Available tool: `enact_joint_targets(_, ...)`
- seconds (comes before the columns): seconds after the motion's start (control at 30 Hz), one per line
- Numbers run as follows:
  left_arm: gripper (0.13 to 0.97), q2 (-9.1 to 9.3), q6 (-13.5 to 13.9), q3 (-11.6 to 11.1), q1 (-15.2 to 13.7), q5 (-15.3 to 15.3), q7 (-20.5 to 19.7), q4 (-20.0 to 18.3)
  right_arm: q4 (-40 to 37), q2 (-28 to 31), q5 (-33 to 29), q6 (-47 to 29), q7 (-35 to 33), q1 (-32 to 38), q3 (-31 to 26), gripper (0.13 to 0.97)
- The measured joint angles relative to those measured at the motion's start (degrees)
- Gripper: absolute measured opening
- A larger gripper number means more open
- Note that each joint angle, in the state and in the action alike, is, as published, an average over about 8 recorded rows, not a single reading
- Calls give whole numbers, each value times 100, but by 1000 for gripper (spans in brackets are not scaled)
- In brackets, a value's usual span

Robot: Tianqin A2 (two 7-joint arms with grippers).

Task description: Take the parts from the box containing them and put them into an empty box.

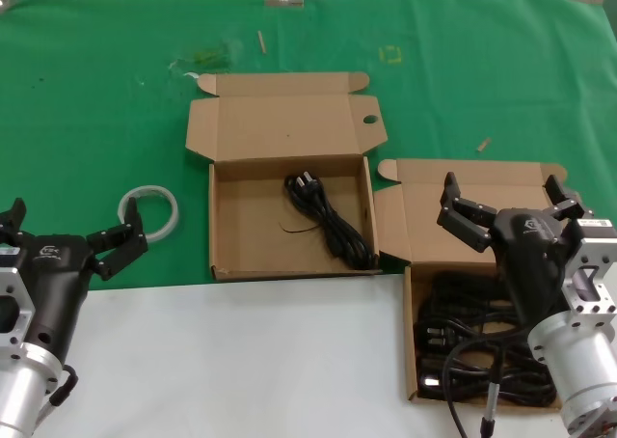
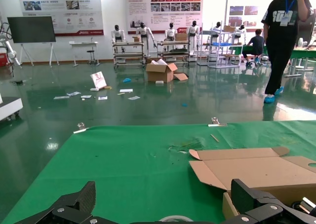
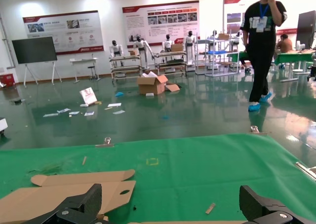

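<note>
The left gripper (image 1: pixel 72 240) hangs over the green cloth, jaws spread and holding nothing. Just beyond it a white tape ring (image 1: pixel 149 209) lies on the green cloth (image 1: pixel 96 91). At centre sits an open box (image 1: pixel 289 192) with one black cord (image 1: pixel 330 223) lying in its right half. To the right, touching it, a second box (image 1: pixel 405 293) holds a heap of cords (image 1: pixel 472 356); the right gripper (image 1: pixel 506 202) hovers above that box, jaws spread wide, empty.
</note>
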Motion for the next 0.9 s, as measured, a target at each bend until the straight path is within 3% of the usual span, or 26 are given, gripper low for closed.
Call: enact_joint_targets(0.9,965,0,0,0,0,0,0,0,0,0,0,0,0,0,0,966)
